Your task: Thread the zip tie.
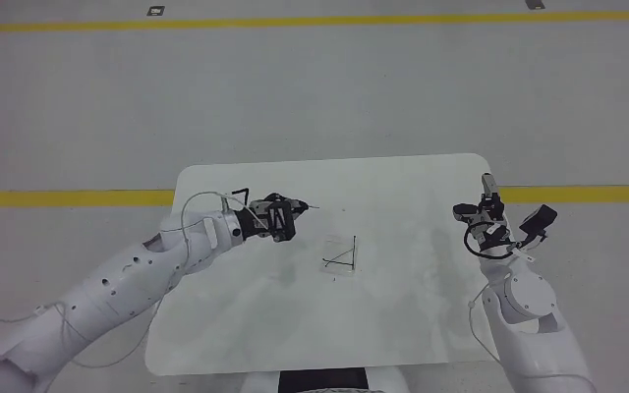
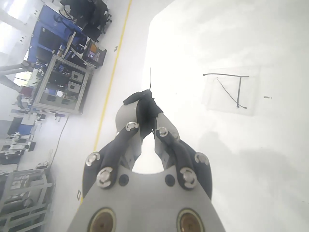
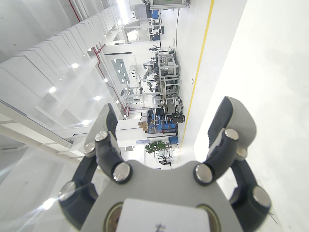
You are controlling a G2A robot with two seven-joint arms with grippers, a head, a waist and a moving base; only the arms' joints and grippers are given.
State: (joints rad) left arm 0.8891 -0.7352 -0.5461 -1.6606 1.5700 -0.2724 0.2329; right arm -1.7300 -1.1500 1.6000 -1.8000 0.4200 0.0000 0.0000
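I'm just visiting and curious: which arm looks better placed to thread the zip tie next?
Probably the left. The left gripper is shut on a zip tie, tip poking out, near the loose ties. The right gripper is open and empty, at the edge of the table.

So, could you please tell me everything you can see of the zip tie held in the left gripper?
The zip tie is a thin, black, plastic-looking strip, clamped between the shut fingers of the left gripper. A short, straight, narrow length sticks out past the fingertips, over the white table, and its free end touches nothing that I can see. Its head is hidden. It is well apart from the three loose ties that form a triangle on the table.
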